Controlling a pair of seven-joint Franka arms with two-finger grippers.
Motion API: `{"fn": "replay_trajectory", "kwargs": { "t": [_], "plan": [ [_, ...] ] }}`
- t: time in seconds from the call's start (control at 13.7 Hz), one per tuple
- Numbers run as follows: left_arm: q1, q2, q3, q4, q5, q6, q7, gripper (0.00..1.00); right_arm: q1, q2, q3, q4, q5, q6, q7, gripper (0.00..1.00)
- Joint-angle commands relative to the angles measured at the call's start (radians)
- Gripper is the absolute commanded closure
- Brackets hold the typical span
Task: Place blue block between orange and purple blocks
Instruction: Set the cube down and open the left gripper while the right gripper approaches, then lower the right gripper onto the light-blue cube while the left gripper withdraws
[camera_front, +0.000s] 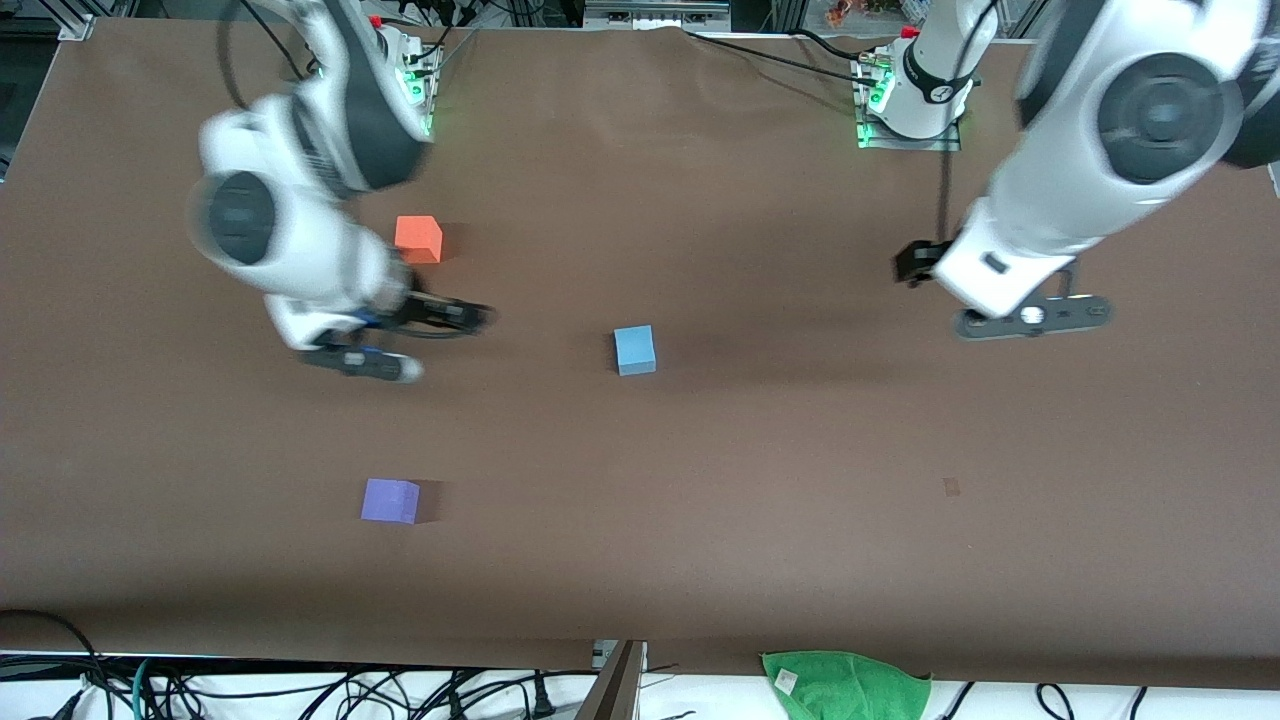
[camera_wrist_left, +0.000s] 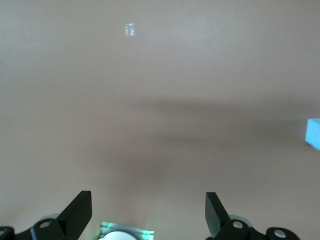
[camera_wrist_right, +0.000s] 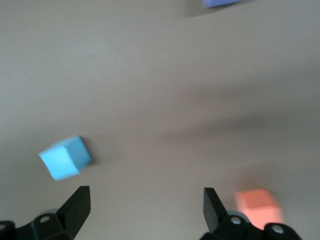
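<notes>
Right gripper (camera_front: 435, 340) is up over bare table, between the orange block (camera_front: 418, 239) and purple block (camera_front: 390, 500) lines but nearer orange, fingers spread wide, holding nothing; its wrist view shows the blue block (camera_wrist_right: 65, 157) and orange block (camera_wrist_right: 259, 207) to either side of the open fingers (camera_wrist_right: 77, 205), purple block (camera_wrist_right: 220, 2) just at the frame edge. Left gripper (camera_front: 1035, 315) moves over empty table at the left arm's end, also spread and empty; the blue block (camera_wrist_left: 313, 134) only clips its wrist view edge. Blue block (camera_front: 634, 350) sits alone mid-table, flat, well apart from both other cubes, toward the left arm's end from them. Nothing grasped yet, so placement is not yet begun. Risks, as a judgement: blue looks rotated relative to the right fingers, so a misaligned descent could push or tip it instead of closing on flat faces; on drop-off, a low carry could clip orange, which is close to the right arm. Gap between orange and purple looks ample. Surface is brown matte table cover (camera_front: 800, 480); cables and a green cloth (camera_front: 845, 685) lie off its front edge.
</notes>
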Motion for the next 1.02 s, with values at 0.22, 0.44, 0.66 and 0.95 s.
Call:
{"fn": "replay_trajectory", "kwargs": {
  "t": [0.22, 0.44, 0.66, 0.95],
  "plan": [
    [0.130, -0.020, -0.007, -0.042, -0.054, 0.042, 0.255, 0.00, 0.216, 0.222, -0.015, 0.040, -0.059, 0.265, 0.155, 0.00],
    [0.127, -0.084, 0.040, -0.137, -0.064, 0.097, 0.388, 0.00, 0.279, 0.298, -0.015, 0.054, -0.127, 0.343, 0.186, 0.00],
    [0.139, -0.204, 0.071, -0.304, -0.083, 0.281, 0.399, 0.00, 0.289, 0.365, -0.015, 0.135, -0.135, 0.374, 0.178, 0.00],
    [0.132, -0.253, 0.094, -0.358, -0.081, 0.318, 0.393, 0.00, 0.322, 0.380, -0.015, 0.148, -0.164, 0.377, 0.181, 0.00]
  ]
}}
